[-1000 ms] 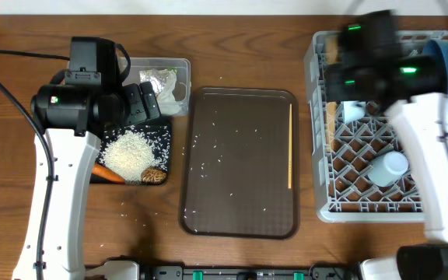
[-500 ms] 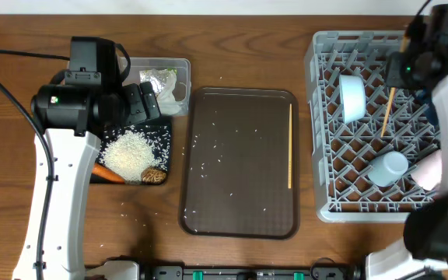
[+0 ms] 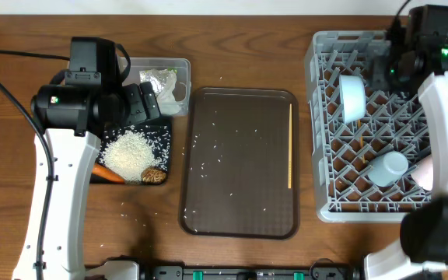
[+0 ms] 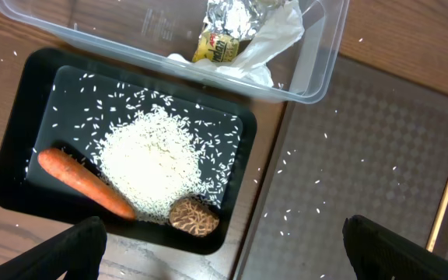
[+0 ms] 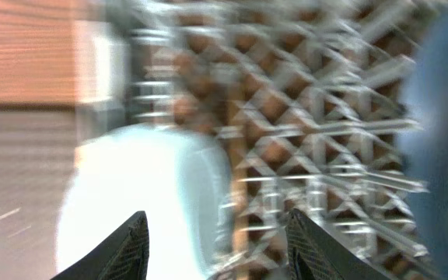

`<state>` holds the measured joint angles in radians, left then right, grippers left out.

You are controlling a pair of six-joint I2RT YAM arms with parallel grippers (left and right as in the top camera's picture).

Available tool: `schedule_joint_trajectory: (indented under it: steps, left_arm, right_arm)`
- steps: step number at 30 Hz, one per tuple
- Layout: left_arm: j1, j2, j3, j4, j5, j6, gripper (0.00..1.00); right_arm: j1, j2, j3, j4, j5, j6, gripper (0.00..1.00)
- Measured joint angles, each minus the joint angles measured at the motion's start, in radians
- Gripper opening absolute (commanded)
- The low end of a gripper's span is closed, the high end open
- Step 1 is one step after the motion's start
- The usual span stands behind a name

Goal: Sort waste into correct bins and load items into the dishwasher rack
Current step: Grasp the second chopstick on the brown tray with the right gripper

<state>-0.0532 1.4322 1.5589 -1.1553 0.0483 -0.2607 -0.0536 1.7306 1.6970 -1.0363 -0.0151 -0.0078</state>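
Note:
My left gripper [image 3: 142, 101] [image 4: 224, 260] is open and empty above the black tray [image 3: 164, 155] [image 4: 22, 167]. The tray holds loose white rice [image 4: 158, 159], the orange carrot [image 4: 84, 183] and the brown food lump [image 4: 193, 216]. The clear tub [image 3: 183, 66] [image 4: 317, 70] holds the snack wrapper [image 4: 224, 35] and the white napkin [image 4: 274, 39]. My right gripper [image 3: 391, 68] [image 5: 216, 249] is open over the grey rack [image 3: 321, 179], beside the white bowl [image 3: 352, 97] [image 5: 131, 194]. A blurred wooden chopstick [image 5: 236, 163] stands between its fingers, untouched. Another chopstick [image 3: 290, 146] lies on the brown tray.
The brown serving tray [image 3: 239, 163] with scattered rice grains sits mid-table. The rack also holds the light blue cup [image 3: 387, 167] and the pink cup [image 3: 425, 173]. The dark blue dish [image 5: 446, 117] shows at the right edge of the right wrist view.
My right gripper swung across the back of the rack with a chopstick, then opened and let it go in the rack beside the white bowl. The left arm has not moved.

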Motion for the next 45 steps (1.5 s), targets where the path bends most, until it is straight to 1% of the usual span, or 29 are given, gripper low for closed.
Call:
schedule_joint_trajectory:
  steps: [3,4,6,9,11,15,20,24,28,34,39,40,43,45]
  left_arm:
    - [0.000,0.000,0.000,0.000,0.000,0.000,0.98]
    - [0.000,0.000,0.000,0.000,0.000,0.000,0.98]
    - [0.000,0.000,0.000,0.000,0.000,0.000,0.98]
    - [0.000,0.000,0.000,0.000,0.000,0.000,0.98]
    - [0.000,0.000,0.000,0.000,0.000,0.000,0.98]
    - [0.000,0.000,0.000,0.000,0.000,0.000,0.98]
    - [0.000,0.000,0.000,0.000,0.000,0.000,0.98]
    - [0.000,0.000,0.000,0.000,0.000,0.000,0.98]
    - [0.000,0.000,0.000,0.000,0.000,0.000,0.98]
    - [0.000,0.000,0.000,0.000,0.000,0.000,0.98]
    - [0.000,0.000,0.000,0.000,0.000,0.000,0.98]
    - [0.000,0.000,0.000,0.000,0.000,0.000,0.98]
    - [0.000,0.000,0.000,0.000,0.000,0.000,0.98]
    - [0.000,0.000,0.000,0.000,0.000,0.000,0.98]
  right_arm:
    - [0.103,-0.079,0.009,-0.053,-0.044,0.023,0.49]
    - [0.157,-0.098,0.010,-0.072,-0.056,0.036,0.49]
    - [0.227,-0.104,0.010,-0.089,-0.074,0.057,0.49]
    - [0.346,-0.077,-0.021,-0.085,-0.089,0.105,0.49]
    - [0.403,-0.049,-0.056,-0.073,-0.090,0.138,0.49]
    - [0.492,0.042,-0.142,-0.047,-0.074,0.257,0.49]
    - [0.497,0.134,-0.191,-0.025,-0.056,0.362,0.47]
    - [0.494,0.205,-0.197,-0.021,-0.042,0.399,0.46]
    - [0.494,0.283,-0.199,-0.026,-0.028,0.417,0.40]
    - [0.494,0.347,-0.203,-0.034,0.003,0.424,0.40]
    - [0.494,0.347,-0.208,-0.029,0.026,0.428,0.45]
    - [0.494,0.347,-0.211,-0.026,0.029,0.429,0.43]
    - [0.494,0.347,-0.248,0.016,0.034,0.430,0.32]
    - [0.494,0.342,-0.274,0.040,0.023,0.436,0.27]
